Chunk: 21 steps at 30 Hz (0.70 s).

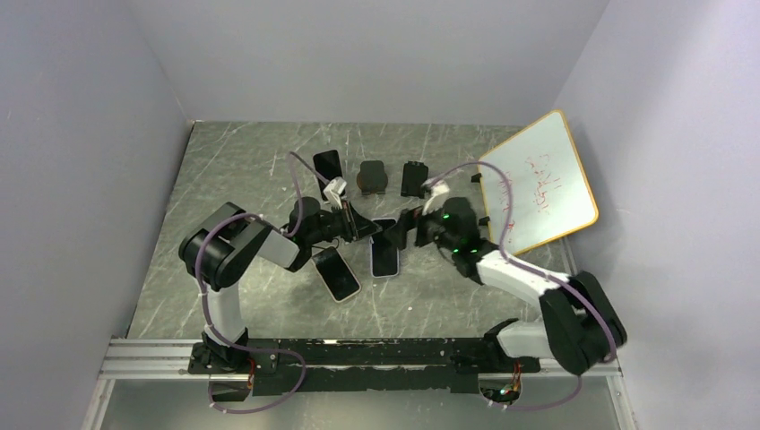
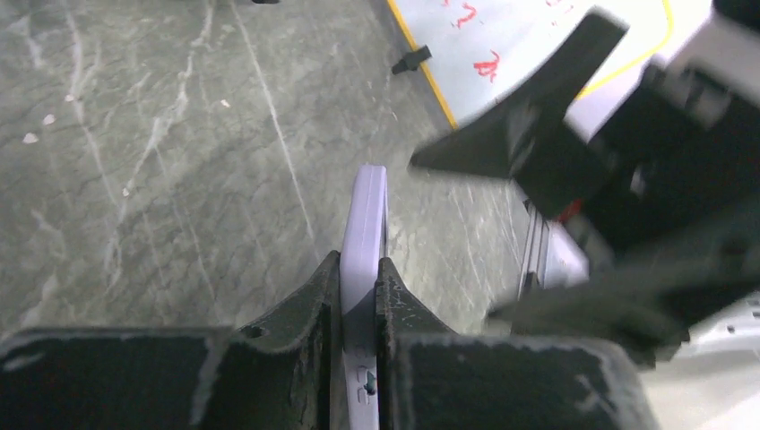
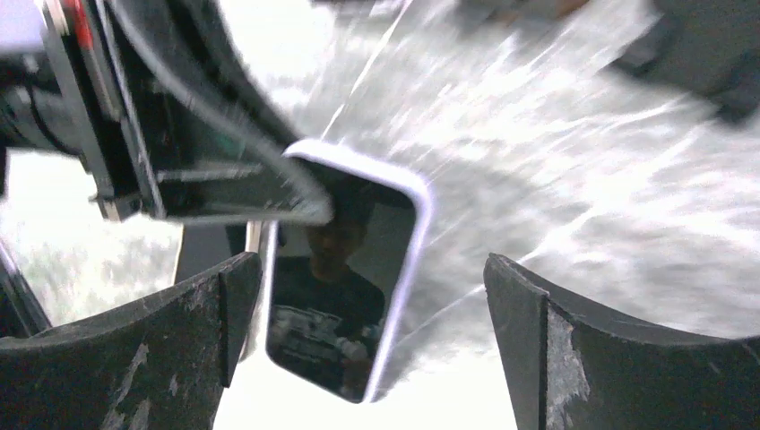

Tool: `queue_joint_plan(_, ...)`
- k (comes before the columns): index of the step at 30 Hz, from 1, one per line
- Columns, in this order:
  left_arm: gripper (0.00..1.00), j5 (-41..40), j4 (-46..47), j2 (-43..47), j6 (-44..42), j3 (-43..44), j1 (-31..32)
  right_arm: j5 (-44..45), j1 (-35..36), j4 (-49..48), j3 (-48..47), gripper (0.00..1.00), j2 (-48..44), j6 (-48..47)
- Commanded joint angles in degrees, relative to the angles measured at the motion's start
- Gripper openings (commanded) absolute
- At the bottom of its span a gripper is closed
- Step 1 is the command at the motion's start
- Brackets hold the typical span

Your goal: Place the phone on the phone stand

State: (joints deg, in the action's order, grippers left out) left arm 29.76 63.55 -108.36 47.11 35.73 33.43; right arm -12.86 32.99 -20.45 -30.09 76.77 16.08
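Observation:
A lavender-cased phone [image 1: 385,252] with a dark screen is near the table's middle. My left gripper [image 1: 363,227] is shut on its edge. In the left wrist view the thin lavender side [image 2: 369,219] runs up from between the shut fingers [image 2: 315,296]. My right gripper [image 1: 414,229] is just right of the phone and open. In the right wrist view the phone's screen [image 3: 345,296] hangs between the spread fingertips [image 3: 240,287], touching neither. Two empty dark phone stands [image 1: 372,176] [image 1: 414,177] are behind, at the back of the table.
A second phone [image 1: 336,274] lies flat on the table, in front of my left gripper. Another dark phone [image 1: 328,165] is at the back left of the stands. A whiteboard [image 1: 542,184] with red writing leans at the right wall.

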Motion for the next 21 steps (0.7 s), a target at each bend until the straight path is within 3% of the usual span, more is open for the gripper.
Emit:
queue_joint_plan(1,0.05,9.9,0.6,3.2,-6.7,2.8,-1.1,-13.8,-10.7,-5.7,2.8,0.99,-7.6,1.6)
queue_joint_plan(6,0.05,18.8,-9.9,7.0,-15.3,8.0,-1.1,-22.2,-11.5,-9.1,1.6,0.92,-5.8,3.4)
queue_joint_plan(10,0.05,18.8,-25.1,10.8,-25.5,11.2,-1.2,-23.8,-11.5,-10.2,0.7,0.87,-5.4,2.8)
queue_joint_plan(21,0.05,20.5,-23.3,13.8,-26.7,8.5,-1.2,-20.5,-12.1,-11.8,5.0,0.84,-9.0,2.4)
